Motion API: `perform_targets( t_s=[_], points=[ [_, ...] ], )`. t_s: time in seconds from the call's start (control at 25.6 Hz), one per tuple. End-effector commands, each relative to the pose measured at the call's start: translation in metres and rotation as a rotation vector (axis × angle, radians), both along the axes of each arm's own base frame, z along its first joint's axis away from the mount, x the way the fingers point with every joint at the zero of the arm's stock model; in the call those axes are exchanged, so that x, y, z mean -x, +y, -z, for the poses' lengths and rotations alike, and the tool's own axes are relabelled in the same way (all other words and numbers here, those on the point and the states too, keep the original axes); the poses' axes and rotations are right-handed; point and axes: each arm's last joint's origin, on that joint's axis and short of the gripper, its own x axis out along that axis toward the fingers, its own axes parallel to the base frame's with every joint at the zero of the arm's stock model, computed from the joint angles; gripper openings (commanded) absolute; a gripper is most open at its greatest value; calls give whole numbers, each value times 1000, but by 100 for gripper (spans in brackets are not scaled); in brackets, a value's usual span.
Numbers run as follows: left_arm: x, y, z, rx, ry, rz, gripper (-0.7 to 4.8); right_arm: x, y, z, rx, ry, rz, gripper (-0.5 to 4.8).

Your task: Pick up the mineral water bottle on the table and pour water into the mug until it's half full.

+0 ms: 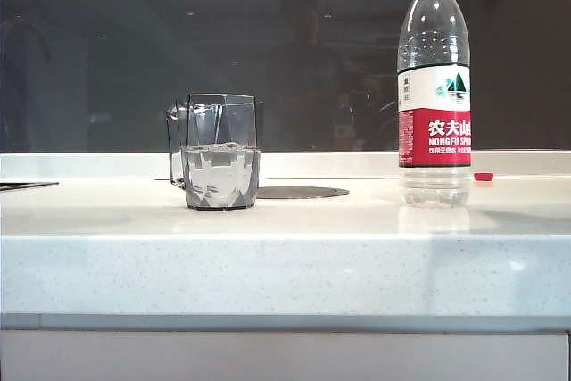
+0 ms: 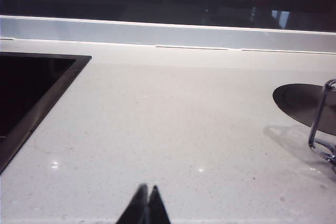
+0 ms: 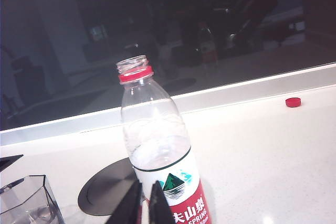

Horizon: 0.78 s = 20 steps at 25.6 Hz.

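Uncapped mineral water bottle (image 1: 434, 86) – red-ringed, red-white label

red cap (image 3: 293, 102): I see a small red screw cap lying loose on the counter close to the back ledge; in my exterior feed it's a red speck low at the right (image 1: 483, 177)
round disc (image 1: 302, 192): flat dark grey circle set flush in the countertop; it also shows in both wrist feeds (image 3: 107, 188) (image 2: 307, 104)
dark recess (image 2: 29, 90): black rectangular cut-out with a dark frame, sunk into the counter off to the left side
back ledge (image 1: 312, 163): pale raised strip running along the rear of the counter
window (image 1: 268, 51): dark glass behind the ledge; I can only make out dim, blurry reflections in it
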Motion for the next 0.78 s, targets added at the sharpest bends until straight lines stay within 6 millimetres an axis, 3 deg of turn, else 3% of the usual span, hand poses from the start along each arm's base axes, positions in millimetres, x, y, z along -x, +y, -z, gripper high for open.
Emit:
perform_targets(
  t_s=[0.04, 0.16, 0.27, 0.59, 0.7, 0.78],
  points=[
    [0, 0, -2, 0, -14, 2, -4, 1, -4, -3, -31, -19, 3, 41],
    [0, 0, -2, 0, -14, 2, -4, 2, -10, -5, -65, -35, 20, 41],
    [0, 0, -2, 0, -14, 2, -4, 2, -27, -10, 24, -71, 139, 41],
    [0, 0, -2, 0, -14, 3, -4, 7, -63, -17, -97, -159, 351, 41],
    [0, 0, -2, 0, -14, 2, -4, 8, -70, -14, -18, -157, 402, 41],
    [0, 0, -2, 0, -14, 2, -4, 4, -68, -10, 99, -177, 330, 40]
  ],
)
